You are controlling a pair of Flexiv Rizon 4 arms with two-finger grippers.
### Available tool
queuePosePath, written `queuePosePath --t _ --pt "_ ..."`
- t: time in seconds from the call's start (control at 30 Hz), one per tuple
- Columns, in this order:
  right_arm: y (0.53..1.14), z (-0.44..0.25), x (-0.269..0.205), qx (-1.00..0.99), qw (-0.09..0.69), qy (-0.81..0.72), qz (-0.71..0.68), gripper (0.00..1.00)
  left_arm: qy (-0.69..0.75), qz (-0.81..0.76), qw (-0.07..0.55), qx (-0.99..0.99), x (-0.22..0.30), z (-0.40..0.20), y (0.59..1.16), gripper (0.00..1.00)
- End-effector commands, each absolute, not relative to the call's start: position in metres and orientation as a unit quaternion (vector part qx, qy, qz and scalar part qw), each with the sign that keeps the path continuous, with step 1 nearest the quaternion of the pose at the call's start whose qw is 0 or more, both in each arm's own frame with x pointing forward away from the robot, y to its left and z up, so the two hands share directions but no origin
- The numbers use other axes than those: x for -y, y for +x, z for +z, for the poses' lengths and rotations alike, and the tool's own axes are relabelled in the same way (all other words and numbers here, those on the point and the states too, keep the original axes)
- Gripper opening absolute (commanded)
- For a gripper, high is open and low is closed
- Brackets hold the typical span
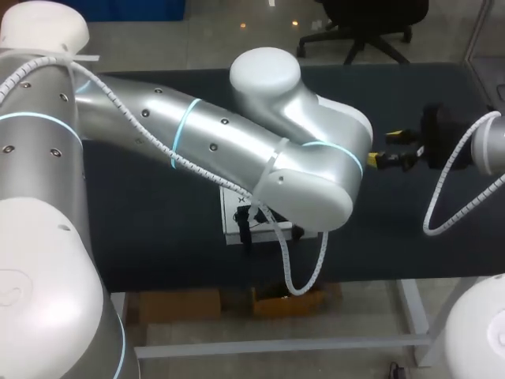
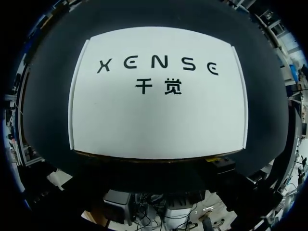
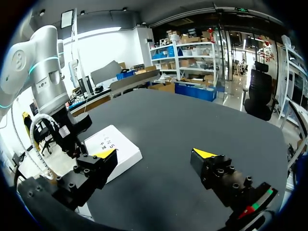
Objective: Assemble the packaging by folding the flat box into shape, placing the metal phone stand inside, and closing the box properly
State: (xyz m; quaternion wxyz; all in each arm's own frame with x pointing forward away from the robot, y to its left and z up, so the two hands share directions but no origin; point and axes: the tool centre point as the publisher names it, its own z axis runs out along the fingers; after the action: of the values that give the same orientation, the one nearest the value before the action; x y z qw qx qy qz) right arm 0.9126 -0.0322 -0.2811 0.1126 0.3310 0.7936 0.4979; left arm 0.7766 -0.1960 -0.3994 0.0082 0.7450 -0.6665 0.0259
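The flat white box (image 2: 156, 94), printed with black lettering, lies on the dark table directly under my left wrist. In the head view only a strip of the box (image 1: 230, 225) shows beneath my left arm (image 1: 237, 134). My left gripper (image 3: 72, 142) is at the middle of the box's near edge; its fingers show at the bottom of its own view, and nothing is held. My right gripper (image 3: 155, 154) stands open and empty above bare table to the right of the box, and it also shows in the head view (image 1: 392, 148). No metal phone stand is visible.
The dark table surface (image 1: 410, 229) stretches bare to the right of and behind the box. My left arm crosses over the middle of the table and hides much of it in the head view.
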Motion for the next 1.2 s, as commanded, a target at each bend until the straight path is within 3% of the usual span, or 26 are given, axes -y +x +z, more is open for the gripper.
queuePosePath --t 0.03,1.2 --pt "0.912 -0.282 0.034 -0.792 0.112 0.329 0.501 1.0 0.746 0.016 0.009 0.665 0.198 -0.4 0.788 1.0" --pt "0.912 -0.282 0.034 -0.792 0.112 0.329 0.501 1.0 0.737 0.028 -0.007 0.675 0.204 -0.391 0.802 1.0"
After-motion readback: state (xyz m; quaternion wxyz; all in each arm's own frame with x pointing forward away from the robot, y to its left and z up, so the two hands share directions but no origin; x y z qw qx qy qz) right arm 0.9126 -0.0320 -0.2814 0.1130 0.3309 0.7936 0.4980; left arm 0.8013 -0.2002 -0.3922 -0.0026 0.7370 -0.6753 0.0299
